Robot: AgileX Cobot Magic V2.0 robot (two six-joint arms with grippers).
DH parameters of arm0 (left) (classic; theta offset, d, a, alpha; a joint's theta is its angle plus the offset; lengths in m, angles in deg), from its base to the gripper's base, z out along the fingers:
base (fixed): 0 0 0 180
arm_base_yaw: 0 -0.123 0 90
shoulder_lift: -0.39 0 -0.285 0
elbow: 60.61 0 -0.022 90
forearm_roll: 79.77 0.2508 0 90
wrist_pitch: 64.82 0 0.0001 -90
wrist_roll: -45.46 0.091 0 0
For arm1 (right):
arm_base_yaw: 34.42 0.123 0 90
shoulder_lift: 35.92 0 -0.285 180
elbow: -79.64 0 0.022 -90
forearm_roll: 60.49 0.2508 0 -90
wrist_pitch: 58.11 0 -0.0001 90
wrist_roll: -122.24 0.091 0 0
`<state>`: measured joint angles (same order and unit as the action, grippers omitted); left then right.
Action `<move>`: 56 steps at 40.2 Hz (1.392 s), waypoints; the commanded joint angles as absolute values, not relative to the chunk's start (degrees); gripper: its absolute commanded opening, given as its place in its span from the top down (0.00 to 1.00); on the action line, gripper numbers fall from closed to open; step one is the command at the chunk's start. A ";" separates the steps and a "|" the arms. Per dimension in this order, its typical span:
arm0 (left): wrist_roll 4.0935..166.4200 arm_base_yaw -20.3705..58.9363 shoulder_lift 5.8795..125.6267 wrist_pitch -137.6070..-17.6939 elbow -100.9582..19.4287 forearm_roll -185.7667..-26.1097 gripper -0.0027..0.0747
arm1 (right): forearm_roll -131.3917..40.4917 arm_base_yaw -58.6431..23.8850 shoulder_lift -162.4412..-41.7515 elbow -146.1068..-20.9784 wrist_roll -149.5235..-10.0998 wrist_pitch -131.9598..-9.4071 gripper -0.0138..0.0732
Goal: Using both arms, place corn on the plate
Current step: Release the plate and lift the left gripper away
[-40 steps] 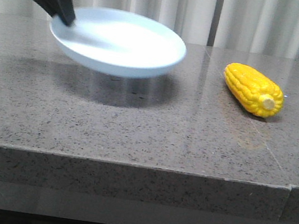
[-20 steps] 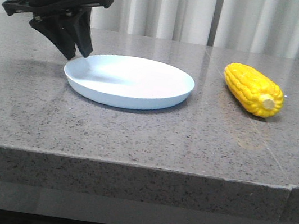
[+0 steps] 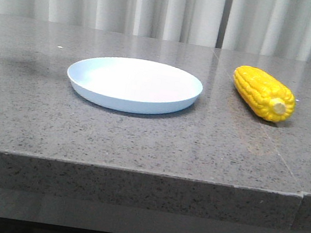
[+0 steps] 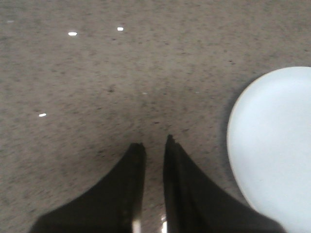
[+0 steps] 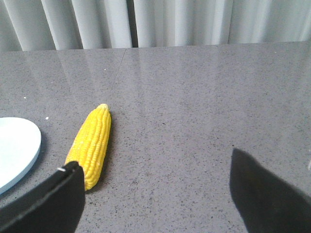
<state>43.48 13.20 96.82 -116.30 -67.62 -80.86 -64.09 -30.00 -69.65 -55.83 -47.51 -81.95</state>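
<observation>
Since the earlier frames the plate [image 3: 134, 85] has been set flat on the counter [image 3: 140, 140], and the left arm has drawn up and away, so that only a dark corner of it shows at the upper left of the front view. Its left end effector [image 4: 154, 145] hangs over bare counter just beside the plate's rim, its fingers nearly pressed together and holding nothing. The corn [image 3: 264, 93] lies on the counter well apart from the plate, to its right, cream stub end toward the camera. The right end effector [image 5: 155, 187] is spread wide and empty, with the cob off to one side of its gap rather than between the fingers. The step in hand looks to be the right arm's pickup. It would go best with the fingers centred across the cob's middle, closing on the sides so it cannot roll.
</observation>
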 commanded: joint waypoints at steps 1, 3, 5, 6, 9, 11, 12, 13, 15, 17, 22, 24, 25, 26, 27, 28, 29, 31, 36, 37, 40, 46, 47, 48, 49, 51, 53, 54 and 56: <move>40.65 12.27 90.26 -114.62 -66.80 -76.57 0.99 | -64.20 -30.39 -70.12 -57.72 -47.93 -77.69 0.11; 40.54 12.16 88.38 -114.04 -64.81 -76.15 0.99 | -64.20 -30.39 -70.12 -57.72 -47.93 -77.69 0.11; 40.55 12.01 86.10 -113.07 -62.83 -76.15 0.99 | -64.20 -30.39 -70.12 -57.72 -47.93 -77.69 0.11; 40.45 12.01 85.08 -112.50 -61.36 -76.00 0.99 | -64.20 -30.39 -70.12 -57.72 -47.93 -77.69 0.11; 39.86 12.01 80.74 -109.81 -56.55 -75.74 0.99 | -64.20 -30.39 -70.12 -57.72 -47.93 -77.69 0.11; 39.09 12.01 78.35 -107.51 -52.96 -75.46 0.99 | -64.20 -30.39 -70.12 -57.72 -47.93 -77.69 0.11; 39.09 12.01 76.65 -105.89 -51.32 -75.46 0.99 | -64.20 -30.39 -70.12 -57.72 -47.93 -77.69 0.11; 39.09 12.01 74.81 -104.64 -48.47 -75.46 0.99 | -64.20 -30.39 -70.12 -57.72 -47.93 -77.69 0.11; 39.09 12.01 71.37 -100.94 -44.90 -75.08 0.99 | -64.20 -30.39 -70.12 -57.72 -47.93 -77.69 0.11; 39.22 12.01 67.52 -97.09 -40.49 -74.42 0.99 | -64.20 -30.39 -70.12 -57.72 -47.93 -77.69 0.11; 39.22 12.01 56.88 -88.17 -29.80 -71.79 0.99 | -64.20 -30.39 -70.12 -57.72 -47.93 -77.69 0.11; 39.22 12.01 52.61 -85.40 -25.86 -71.26 0.99 | -64.20 -30.39 -70.12 -57.72 -47.93 -77.69 0.11; 39.22 12.01 49.96 -84.23 -23.85 -71.11 0.99 | -64.20 -30.39 -70.12 -57.72 -47.93 -77.69 0.11; 39.22 12.01 48.09 -83.55 -21.99 -71.01 0.99 | -64.20 -30.39 -70.12 -57.72 -47.93 -77.69 0.11; 39.22 12.01 45.66 -82.79 -20.68 -70.84 0.99 | -64.20 -30.39 -70.12 -57.72 -47.93 -77.69 0.11; 39.22 12.01 43.85 -82.38 -19.10 -70.67 0.99 | -64.20 -30.39 -70.12 -57.72 -47.93 -77.63 0.11; 39.22 12.01 41.54 -82.10 -18.01 -70.38 0.99 | -64.20 -30.39 -70.12 -57.72 -47.93 -77.63 0.11; 39.22 12.01 37.76 -82.10 -15.80 -69.85 0.99 | -64.20 -30.39 -70.12 -57.72 -47.93 -77.63 0.11; 39.22 12.01 29.46 -82.72 -11.61 -69.73 0.99 | -64.20 -30.39 -70.12 -57.72 -47.93 -77.63 0.11; 39.22 12.01 27.89 -82.72 -10.91 -69.73 0.99 | -64.20 -30.39 -70.12 -57.72 -47.93 -77.63 0.11; 39.22 12.01 24.42 -82.72 -9.59 -69.73 0.99 | -64.20 -30.39 -70.12 -57.72 -47.93 -77.63 0.11; 39.22 12.01 20.14 -82.72 -9.00 -69.73 0.99 | -64.20 -30.39 -70.12 -57.72 -47.93 -77.63 0.11; 39.22 12.01 20.08 -82.72 -9.00 -69.73 0.99 | -64.20 -30.39 -70.12 -57.72 -47.93 -77.63 0.11; 39.22 12.01 20.08 -82.61 -9.00 -69.73 0.99 | -64.20 -30.39 -70.12 -57.72 -47.93 -77.63 0.11; 39.22 12.01 20.08 -82.61 -9.00 -69.73 0.99 | -64.20 -30.39 -70.12 -57.72 -47.93 -77.63 0.11; 39.22 12.01 20.08 -82.61 -9.00 -69.73 0.99 | -64.20 -30.39 -70.12 -57.72 -47.93 -77.63 0.11; 39.22 12.01 20.08 -82.61 -9.00 -69.73 0.99 | -64.20 -30.39 -70.12 -57.72 -47.93 -77.58 0.11; 39.22 12.01 20.08 -82.61 -9.00 -69.73 0.99 | -64.20 -30.39 -70.12 -57.72 -47.93 -77.37 0.11; 39.22 12.01 20.08 -82.61 -9.00 -69.73 0.99 | -64.20 -30.39 -70.24 -57.78 -47.93 -77.36 0.11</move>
